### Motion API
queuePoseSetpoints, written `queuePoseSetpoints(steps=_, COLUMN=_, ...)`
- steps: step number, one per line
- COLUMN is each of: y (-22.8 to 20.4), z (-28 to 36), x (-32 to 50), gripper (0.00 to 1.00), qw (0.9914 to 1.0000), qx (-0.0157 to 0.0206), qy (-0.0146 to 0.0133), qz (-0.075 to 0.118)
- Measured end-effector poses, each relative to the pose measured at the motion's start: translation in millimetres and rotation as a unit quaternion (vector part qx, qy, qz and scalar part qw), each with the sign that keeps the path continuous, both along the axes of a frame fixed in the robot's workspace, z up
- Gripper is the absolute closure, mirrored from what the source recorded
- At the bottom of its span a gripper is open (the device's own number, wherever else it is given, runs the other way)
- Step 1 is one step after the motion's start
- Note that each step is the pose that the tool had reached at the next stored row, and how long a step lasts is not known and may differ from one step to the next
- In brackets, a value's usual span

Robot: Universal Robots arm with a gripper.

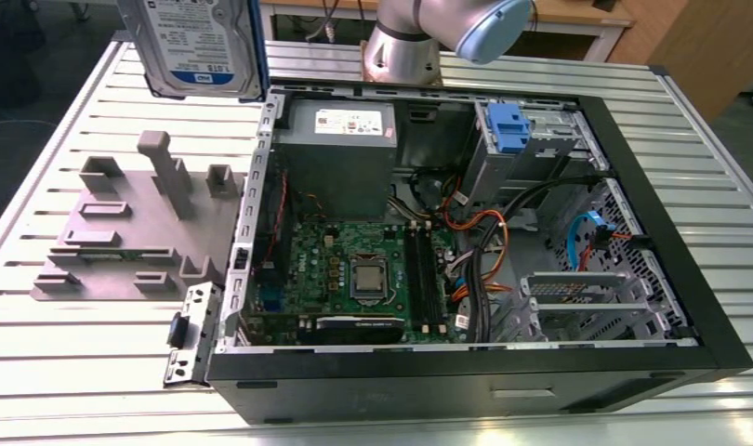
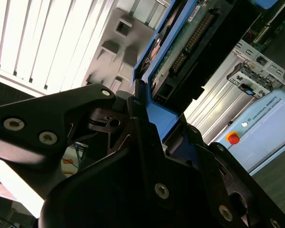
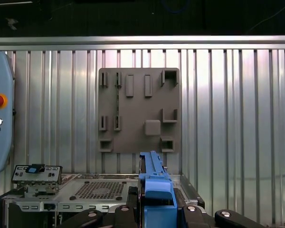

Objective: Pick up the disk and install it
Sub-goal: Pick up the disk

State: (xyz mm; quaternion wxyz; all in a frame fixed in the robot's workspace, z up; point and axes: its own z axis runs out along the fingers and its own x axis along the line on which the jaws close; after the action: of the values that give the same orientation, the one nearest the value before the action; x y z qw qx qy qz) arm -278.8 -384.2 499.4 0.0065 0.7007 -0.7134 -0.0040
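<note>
Disk (image 1: 197, 46) hangs in the air at exterior view's top left, above slatted alu table (image 1: 79, 372), close to open PC case (image 1: 476, 376). It's flat, rect., silver metal, w/ white-and-blue label facing cam. In both wrist views black gripper (image 2: 159, 118) (image 3: 156, 210) pinches its blue plastic carrier edge-on. Grey moulded fixture plate (image 1: 128, 232) w/ blocky posts lies beside case. Grey PSU box (image 1: 339, 153) has white label.

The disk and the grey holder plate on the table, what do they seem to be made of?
The disk: a silvery metal body, dull sheen, paper-like label; its carrier looks like glossy blue plastic. The grey holder plate: matt, moulded or printed plastic, probably.
</note>
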Motion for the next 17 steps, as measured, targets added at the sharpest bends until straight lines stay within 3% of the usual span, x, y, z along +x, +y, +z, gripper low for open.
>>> queuePoseSetpoints(steps=17, y=-0.3, z=-0.4, x=15.1, gripper=0.64, qw=1.00000, qx=0.0000, qy=0.0000, qz=0.000)
